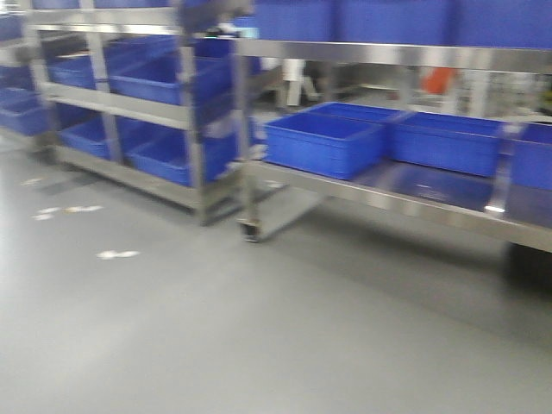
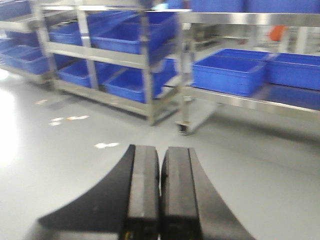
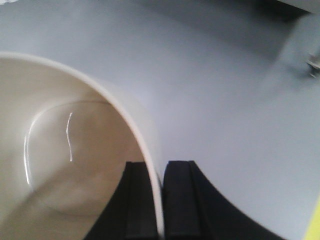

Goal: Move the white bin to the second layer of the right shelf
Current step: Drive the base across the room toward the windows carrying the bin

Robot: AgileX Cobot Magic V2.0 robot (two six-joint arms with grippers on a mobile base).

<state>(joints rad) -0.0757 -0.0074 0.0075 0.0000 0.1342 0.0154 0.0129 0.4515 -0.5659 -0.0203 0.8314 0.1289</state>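
Our right gripper (image 3: 161, 200) is pinched onto the wall of the white bin (image 3: 65, 150), one black finger inside the rim and the other outside, with the thin cream wall filling the narrow slot between them. The bin hangs over bare grey floor (image 1: 259, 345), its glossy inside turned to the wrist camera and nothing in it. Our left gripper (image 2: 160, 195) holds nothing, its two pads pressed almost together with only a sliver of a gap, and it points across the floor at the racks. Ahead we see two stainless-steel racks: the right-hand rack (image 1: 379, 53), nearer to us, and the left-hand rack (image 1: 194, 129) beside it, set further back. Both carry blue crates (image 1: 323, 142) (the front view is smeared, so we read the left rack's levels as tilted only with some doubt). At the foot of the right-hand rack's near post sits a caster (image 1: 250, 229). A few pale marks (image 1: 116, 254) lie on the floor in front of the left-hand rack.
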